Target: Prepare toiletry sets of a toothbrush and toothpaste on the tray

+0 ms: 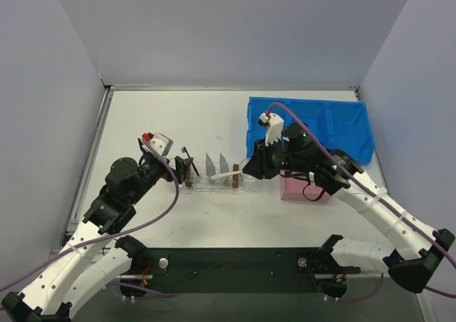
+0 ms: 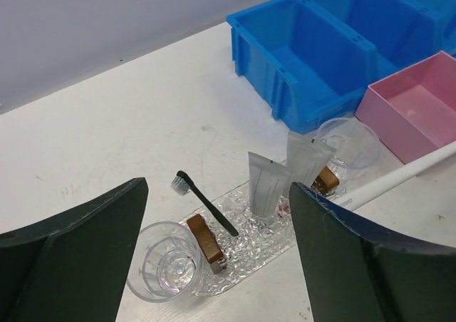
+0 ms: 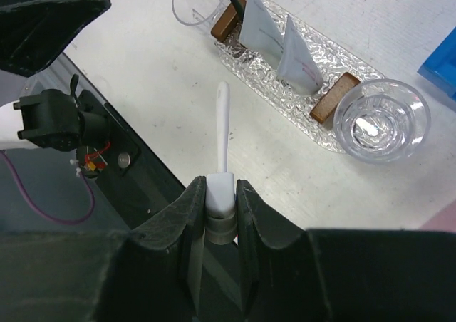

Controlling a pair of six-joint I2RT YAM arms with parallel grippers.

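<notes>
The right gripper (image 3: 221, 188) is clamped on the bristled head of a thin, straight white toothbrush (image 3: 222, 126), both fingers pressed against it. The shaft points away from the jaws leftward along the length of the tray, and whether its tip touches anything cannot be told. The left gripper (image 1: 187, 168) hangs by the tray's left end with its dark fingers (image 2: 78, 254) spread wide and nothing between them. Below it lies the long oval tray (image 2: 251, 245) of clear, crinkle-textured plastic with rounded ends, in the middle of the white table (image 2: 142, 122). A pencil-thin black toothbrush (image 2: 208, 208) rests slanted beside a small brown block (image 2: 206, 241) at that end, its bristled head reaching out past the tray's edge. Two silvery-white toothpaste tubes (image 2: 268, 187) stand side by side mid-tray, wedge-shaped, with the wide crimped ends uppermost. A second brown block (image 2: 326, 181) sits at the far end. A clear round cup (image 2: 165, 262) stands at the near end and another clear cup (image 2: 349, 141) at the far end. Beyond the tray are a blue compartmented bin (image 2: 313, 58) and a pink rectangular box (image 2: 417, 108).
</notes>
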